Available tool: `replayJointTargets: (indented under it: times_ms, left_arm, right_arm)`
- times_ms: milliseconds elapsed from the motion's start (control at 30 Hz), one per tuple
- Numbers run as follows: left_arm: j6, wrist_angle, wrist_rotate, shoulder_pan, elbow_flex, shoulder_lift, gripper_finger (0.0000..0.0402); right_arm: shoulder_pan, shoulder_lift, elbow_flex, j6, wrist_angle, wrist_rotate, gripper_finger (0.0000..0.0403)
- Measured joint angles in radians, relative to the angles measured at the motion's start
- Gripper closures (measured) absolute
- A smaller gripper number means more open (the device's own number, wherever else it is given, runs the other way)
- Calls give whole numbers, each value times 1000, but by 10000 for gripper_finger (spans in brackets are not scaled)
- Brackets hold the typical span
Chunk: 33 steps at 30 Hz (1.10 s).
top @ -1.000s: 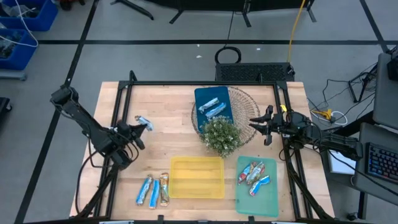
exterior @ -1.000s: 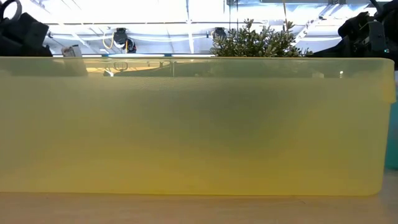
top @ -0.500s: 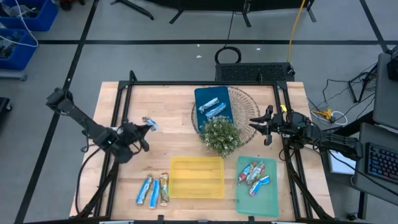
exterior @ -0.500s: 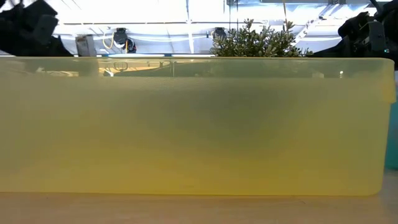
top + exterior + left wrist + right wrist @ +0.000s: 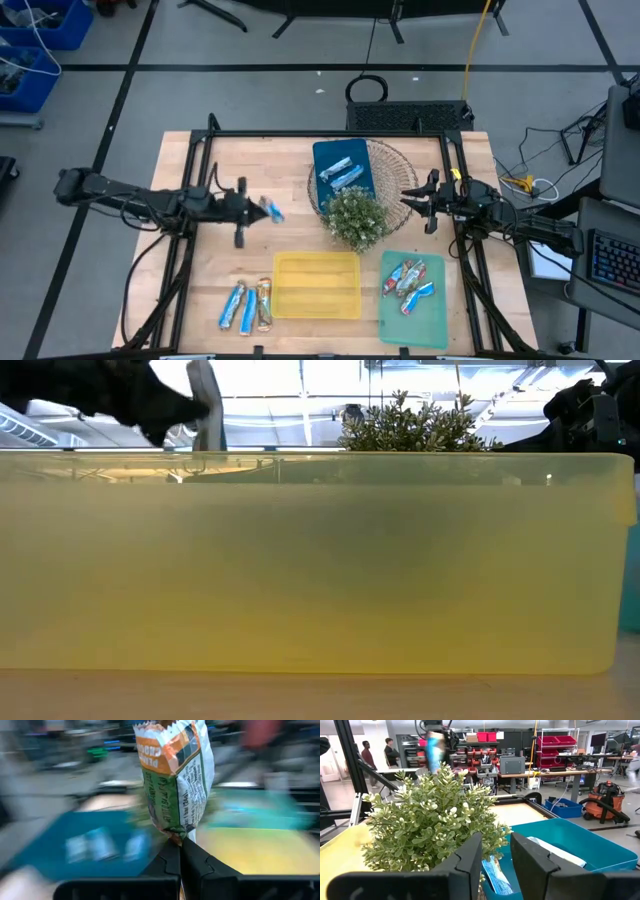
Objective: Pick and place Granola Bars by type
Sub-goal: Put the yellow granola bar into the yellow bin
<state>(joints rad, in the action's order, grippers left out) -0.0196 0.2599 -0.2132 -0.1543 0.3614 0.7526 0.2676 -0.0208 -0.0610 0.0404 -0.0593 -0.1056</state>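
My left gripper (image 5: 254,209) is over the table's left-middle, shut on one granola bar (image 5: 270,211). In the left wrist view the bar (image 5: 175,775) shows an orange, green and white wrapper. Three bars (image 5: 246,306) lie flat on the table by the near edge. More bars lie in the blue tray (image 5: 342,173) and in the green tray (image 5: 410,280). My right gripper (image 5: 418,199) waits open, right of the bushy plant (image 5: 354,219), touching nothing. My left gripper pinches the granola bar by one crimped end (image 5: 176,836) between its two shut fingers (image 5: 167,862). The fingers come level from the table's left and lie along the bar. The bar is lifted clear of the table and sticks out beyond the fingertips toward the plant.
An empty yellow tray (image 5: 317,285) sits at the near edge and its wall (image 5: 320,560) fills the low view. The blue tray rests on a round wire basket (image 5: 395,165). The plant stands between the blue tray and the near trays. People stand in the room behind (image 5: 370,757).
My left gripper has swung toward the table's right, toward the plant, carrying the bar with it and staying shut on it. The arm has stretched out nearly level. The bar shows higher and larger in the low view. My right arm has kept still.
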Motion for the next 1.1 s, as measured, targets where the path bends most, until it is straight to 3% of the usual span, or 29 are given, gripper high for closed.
replayJointTargets:
  times_ms: [133, 300, 533, 900, 1100]
  left_arm:
    - [-11, 51, 316, 45, 0, 35, 401]
    - [-121, 163, 528, 43, 0, 131, 401]
    - [-258, 221, 553, -20, 105, 340, 401]
    - [-274, -169, 493, -111, 471, 699, 401]
    - [-314, -332, 533, -111, 608, 836, 401]
  right_arm:
    - [0, 0, 0, 0, 0, 0, 309]
    - [0, 0, 0, 0, 0, 0, 309]
    - [0, 0, 0, 0, 0, 0, 309]
    - [0, 0, 0, 0, 0, 0, 309]
    - [0, 0, 0, 0, 0, 0, 309]
